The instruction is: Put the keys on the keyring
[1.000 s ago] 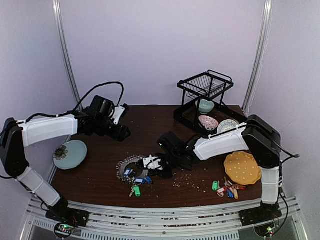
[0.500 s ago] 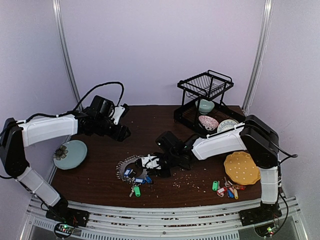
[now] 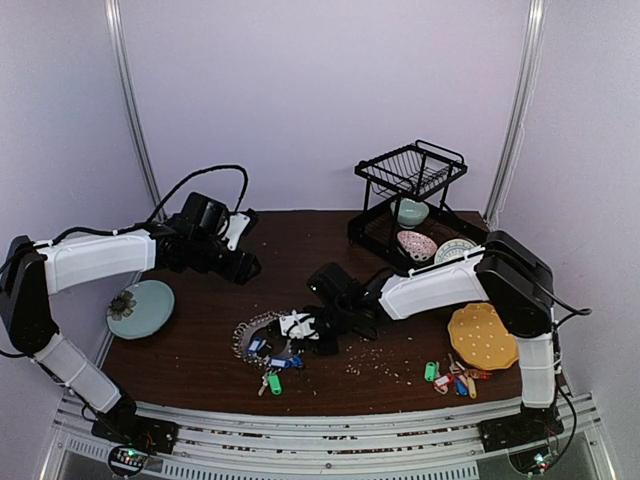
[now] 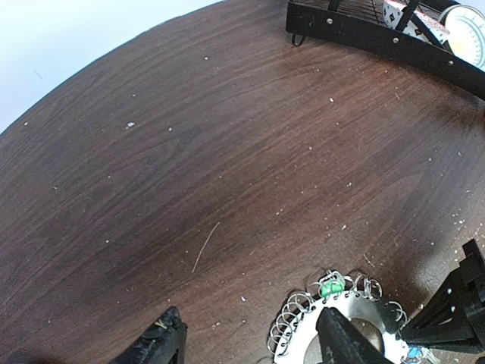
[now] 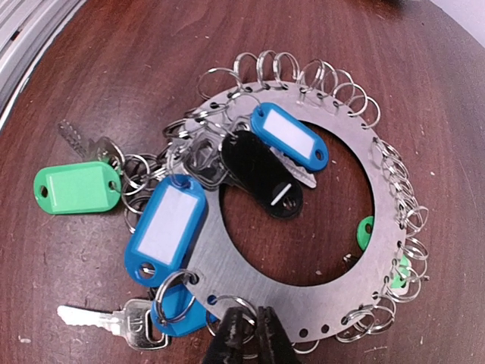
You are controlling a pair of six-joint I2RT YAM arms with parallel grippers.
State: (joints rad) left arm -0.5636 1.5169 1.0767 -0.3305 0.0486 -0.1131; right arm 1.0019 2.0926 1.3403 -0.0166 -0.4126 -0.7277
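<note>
Roughly partway, nowhere near done. The keyring (image 3: 258, 335) lies flat at about 6 o'clock of the counter (image 3: 300, 250), in front of the arms. In the right wrist view, blue-tagged keys (image 5: 165, 227), a black tag (image 5: 261, 176) and a green tag (image 5: 77, 187) sit bunched at the ring's 9 o'clock side. They look hooked to its small loops (image 5: 333, 80), but you cannot tell for each one. Most loops round the rim, 12 through 5 o'clock, are bare.

Your right hand (image 5: 248, 337) is at the ring's 6 o'clock rim, fingertips pinched narrow, nearly together, right at a loop. Whether it actually grips loop or plate, cannot tell. It carries no key. Your left hand (image 4: 250, 345) hangs above the counter at about 11 o'clock of the ring, fingers wide apart, empty.

Left to do: a loose bunch (image 3: 452, 380) of red, yellow, green and blue tags lies at 4 o'clock of the counter. It is just beside the yellow plate (image 3: 485, 335), well apart from the ring, untouched. Judging by that, most of the threading is ahead of you: fetch a key, open a loop, slide it on, repeat.
</note>
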